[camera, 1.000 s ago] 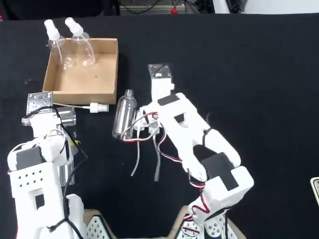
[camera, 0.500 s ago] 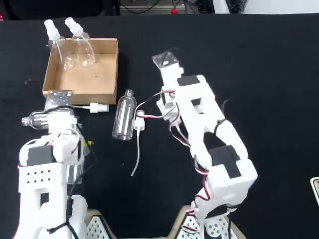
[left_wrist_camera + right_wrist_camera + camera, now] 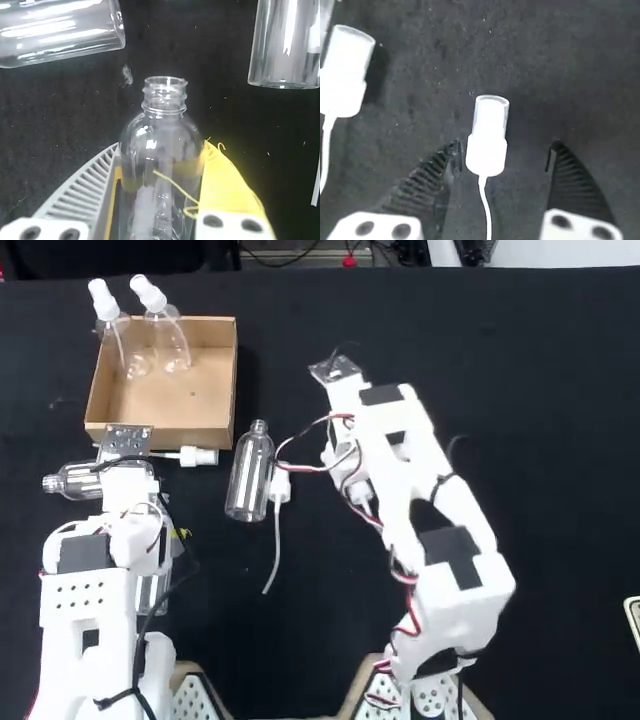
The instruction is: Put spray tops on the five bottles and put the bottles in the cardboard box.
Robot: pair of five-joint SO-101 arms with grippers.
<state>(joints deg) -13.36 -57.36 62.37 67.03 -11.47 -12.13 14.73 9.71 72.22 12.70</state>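
tabletop (image 3: 540,390) wide open at right
left fingers (image 3: 220,175) clamp an uncapped bottle (image 3: 162,115); right fingers (image 3: 432,175) spread around a loose spray top (image 3: 487,135); cardboard box (image 3: 165,400) upper left.

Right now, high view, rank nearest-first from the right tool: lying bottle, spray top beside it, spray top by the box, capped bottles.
From right tool:
1. Tubed spray top, mid-table.
2. Lying bottle, just beyond it.
3. Other spray top, at the box front.
4. Capped bottles, inside the box.
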